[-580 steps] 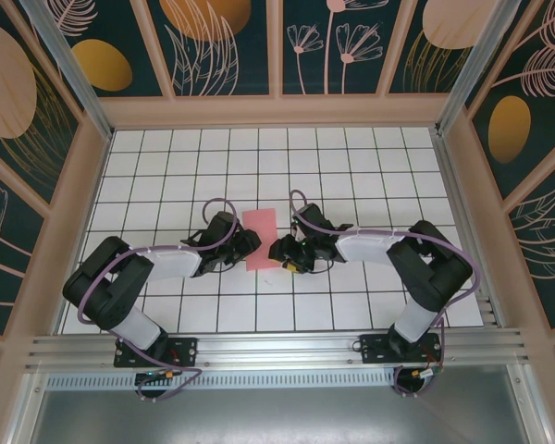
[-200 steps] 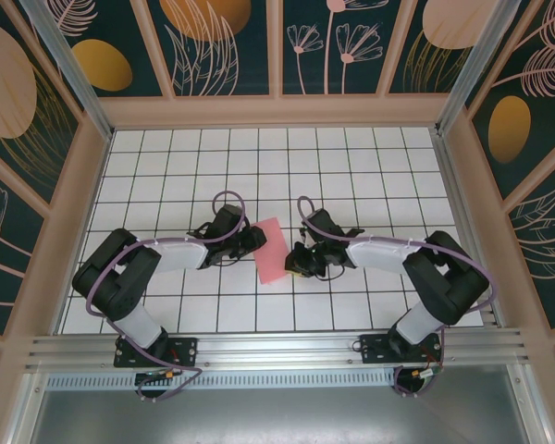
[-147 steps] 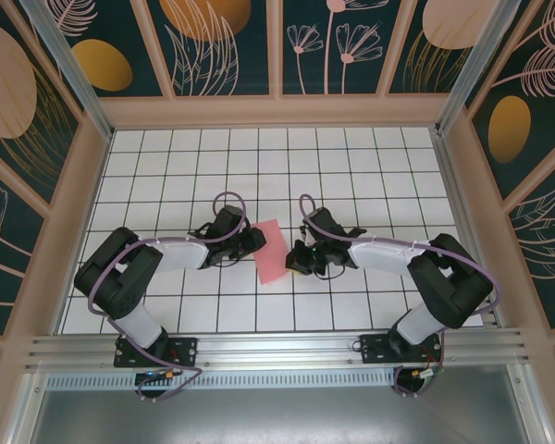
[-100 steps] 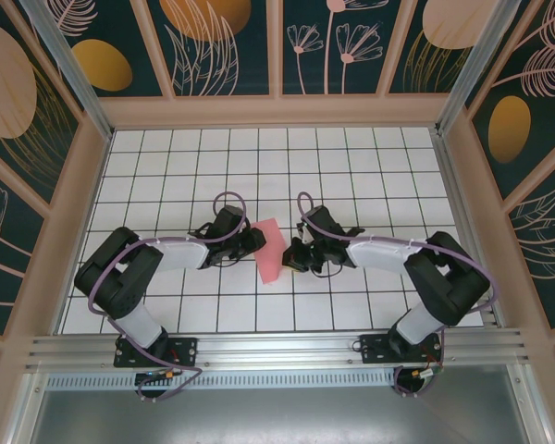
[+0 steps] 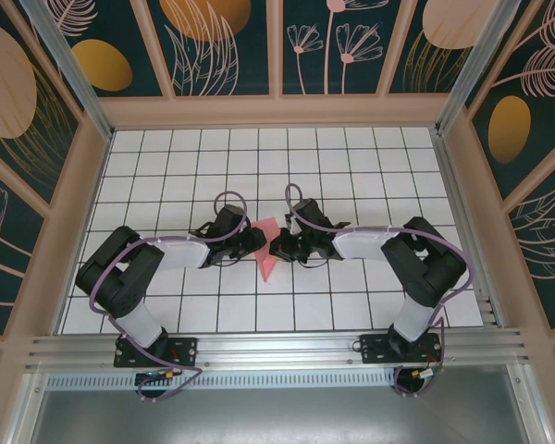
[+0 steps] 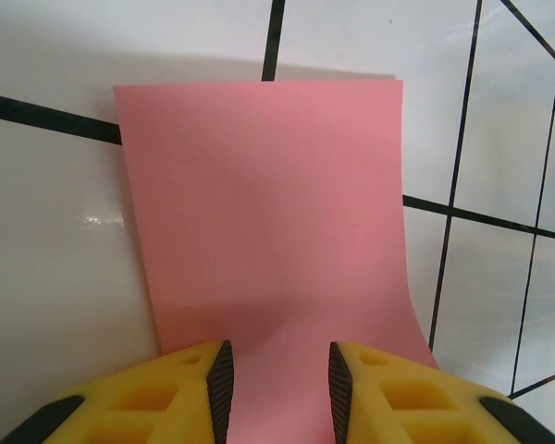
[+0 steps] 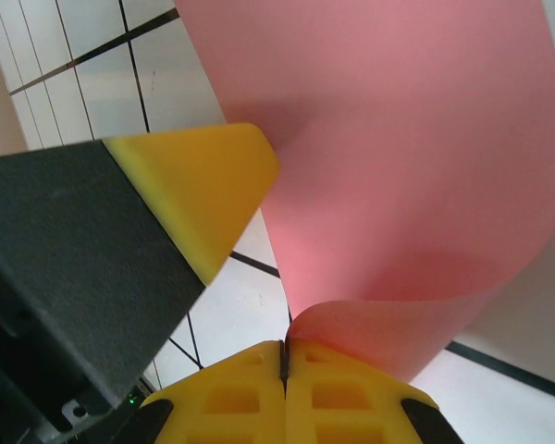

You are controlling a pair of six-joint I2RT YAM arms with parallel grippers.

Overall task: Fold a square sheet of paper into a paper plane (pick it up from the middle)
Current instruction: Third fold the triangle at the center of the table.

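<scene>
**A:** Well, where's the paper [image 5: 266, 252] sitting?

**B:** About mid-table, on the white tiles [image 5: 259, 166], right between the two grippers. From above it looks narrow: its right side stands off the tiles and curls over toward the left.

**A:** What about the right gripper [image 7: 284, 356]?

**B:** Its yellow fingertips are pressed together, and an edge of the paper is pinched in the seam between them. From that pinch the sheet bows up and away in a smooth curve.

**A:** And the left gripper [image 6: 275, 370]?

**B:** Its jaws are parted, with a clear gap between the black pads [image 6: 220, 379]. Pink shows through that gap, since the paper's near end runs in between the fingers. I can't tell whether the tips press on the sheet.

**A:** Is the rest of the paper flat?

**B:** Mostly, going by the left wrist view. The far edge lies flat on the tiles, across a black grid line. The right-hand edge curves upward close to the fingers.

**A:** How do the two grippers stand to each other?

**B:** They are near each other, facing across the paper, the left one at its left side and the right one at its right. One yellow tip of the left gripper shows in the right wrist view, just beside the raised part of the sheet. I can't tell whether it touches.
</scene>
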